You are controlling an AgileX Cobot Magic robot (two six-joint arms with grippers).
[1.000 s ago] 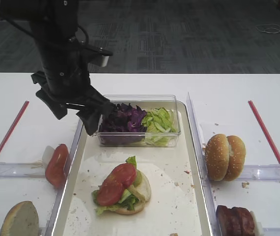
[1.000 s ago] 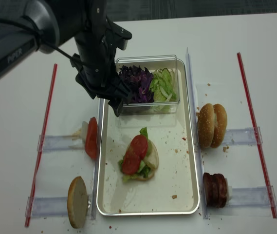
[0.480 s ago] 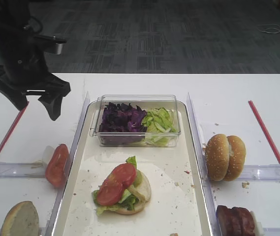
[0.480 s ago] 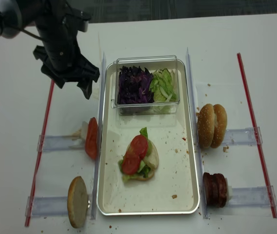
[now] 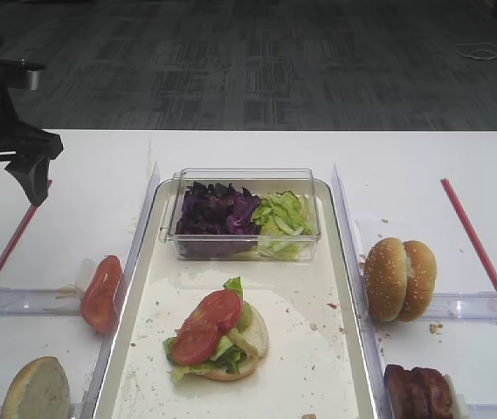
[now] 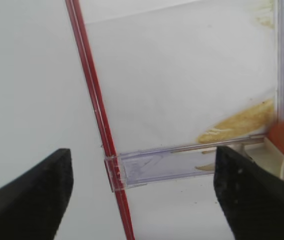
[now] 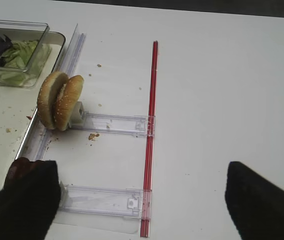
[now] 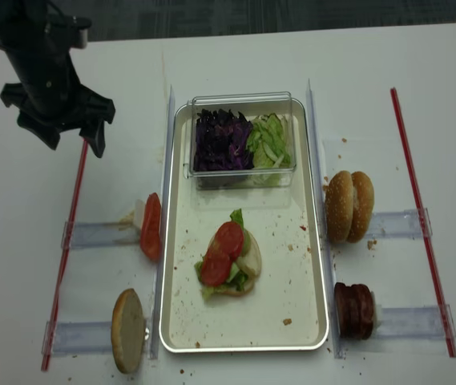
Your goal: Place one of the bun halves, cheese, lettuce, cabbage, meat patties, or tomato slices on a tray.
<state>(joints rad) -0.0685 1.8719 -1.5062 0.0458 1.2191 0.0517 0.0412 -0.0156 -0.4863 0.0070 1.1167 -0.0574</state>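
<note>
Jaws on the left gripper (image 8: pixel 69 136) are spread wide and empty, hovering over the white table (image 8: pixel 236 56) beyond the tray's far-left corner, above a red strip (image 8: pixel 71 216). Right gripper (image 7: pixel 142 200) also splayed wide, nothing between the fingers, off the tray's right side.

Large rectangular off-white tray with silvery rim (image 8: pixel 312 241) sits mid-table. At its far end, a clear plastic tub (image 8: pixel 242 138) holds dark purple shredded cabbage (image 8: pixel 219 138) and light green lettuce (image 8: pixel 266 140). Mid-tray: pale bun half (image 8: pixel 248 265) stacked with lettuce and two glossy red tomato slices (image 8: pixel 221 253).

Right of the tray: sesame bun halves (image 8: pixel 349 205) on edge, dark reddish-brown meat patties (image 8: pixel 356 311) nearer. Left of the tray: another tomato slice (image 8: pixel 151 226) on edge, and a tan bun half (image 8: pixel 127 330) nearer.
</note>
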